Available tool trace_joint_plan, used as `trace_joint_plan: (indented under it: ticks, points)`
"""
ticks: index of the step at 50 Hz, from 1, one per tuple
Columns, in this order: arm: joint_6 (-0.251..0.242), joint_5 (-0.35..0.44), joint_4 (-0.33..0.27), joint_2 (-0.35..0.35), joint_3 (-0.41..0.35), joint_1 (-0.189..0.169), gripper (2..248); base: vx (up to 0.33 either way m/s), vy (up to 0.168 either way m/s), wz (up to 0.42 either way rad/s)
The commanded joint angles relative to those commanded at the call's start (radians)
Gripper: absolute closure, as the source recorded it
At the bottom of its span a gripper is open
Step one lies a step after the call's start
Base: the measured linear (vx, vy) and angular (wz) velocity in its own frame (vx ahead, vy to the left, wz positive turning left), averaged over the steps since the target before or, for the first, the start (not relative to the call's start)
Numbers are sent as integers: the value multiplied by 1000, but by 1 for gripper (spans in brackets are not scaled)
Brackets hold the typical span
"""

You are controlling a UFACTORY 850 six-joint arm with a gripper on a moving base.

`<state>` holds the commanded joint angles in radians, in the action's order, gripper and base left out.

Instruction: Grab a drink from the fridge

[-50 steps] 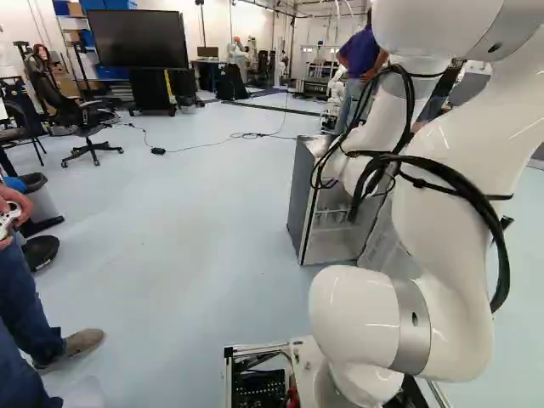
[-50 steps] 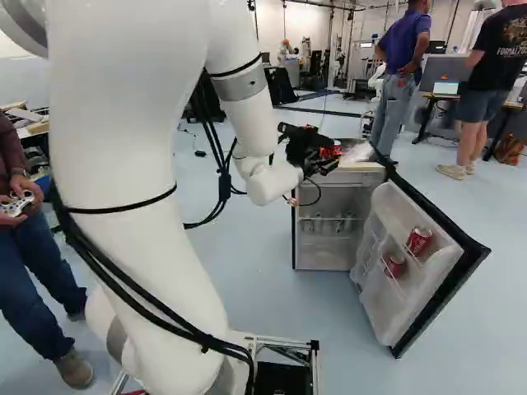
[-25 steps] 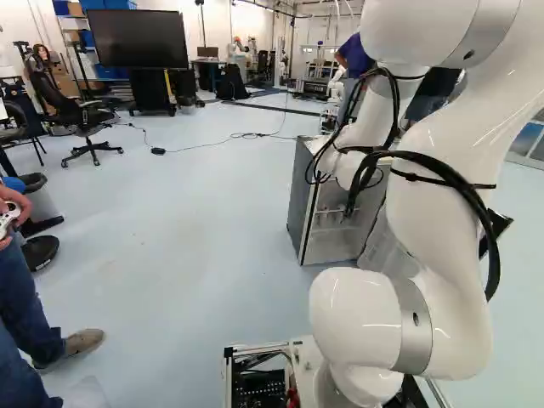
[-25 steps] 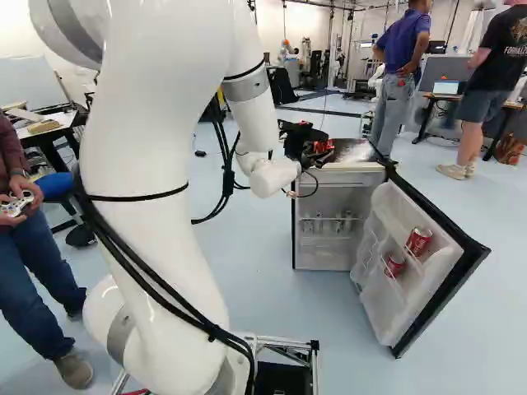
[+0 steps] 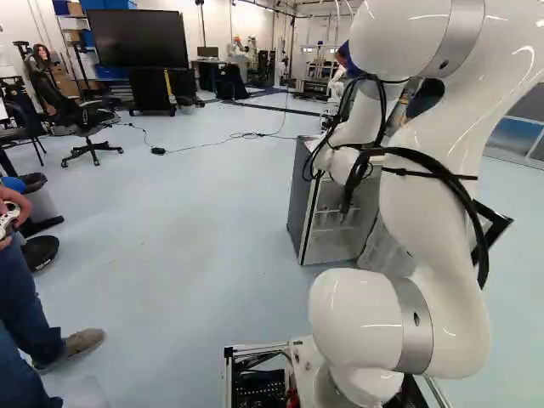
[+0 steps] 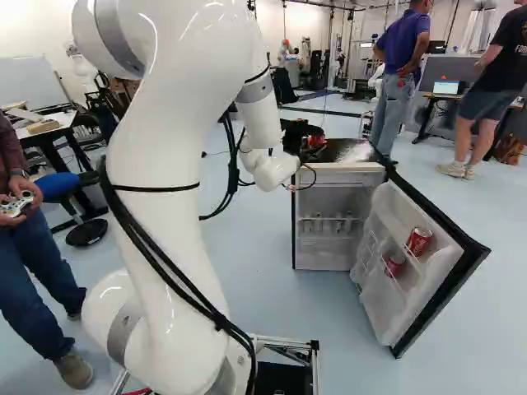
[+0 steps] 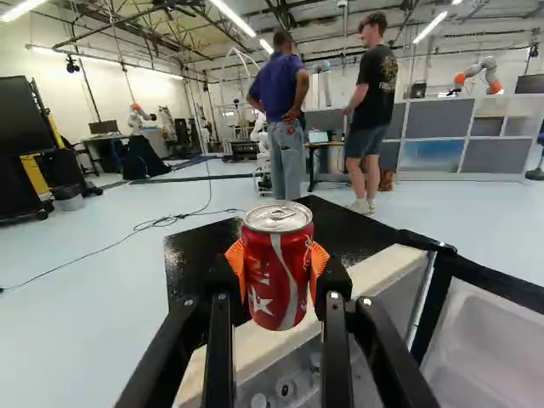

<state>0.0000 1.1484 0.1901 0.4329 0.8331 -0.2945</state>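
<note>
In the right base view my black gripper is over the fridge top, with a red can at its fingers. In the wrist view the gripper is shut on the upright red can, an orange pad against each side. The black fridge top lies beyond and below the can. The fridge's door stands wide open, with two more red cans, one upper and one lower, in its racks. Inside the fridge, small clear items stand on a shelf.
Two people stand beyond the fridge. Someone with a controller is at the left of both base views. A cable runs over the floor. An office chair and a large screen stand farther off. Another robot is in the background.
My arm has swung, its upper part shifting left in the left base view. In the right base view the gripper and its can have moved a little left and up. The base has stayed put.
</note>
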Motion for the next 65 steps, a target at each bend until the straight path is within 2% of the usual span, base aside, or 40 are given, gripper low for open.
trace_joint_plan:
  ticks: [29, 55, 65]
  points:
    - [0, -45, -97, 121, 156, 21, 155, 0, 0, 0]
    - [0, -91, -182, 166, 195, 25, 155, 0, 0, 0]
    - [0, -97, -192, 186, 201, 25, 155, 0, 0, 0]
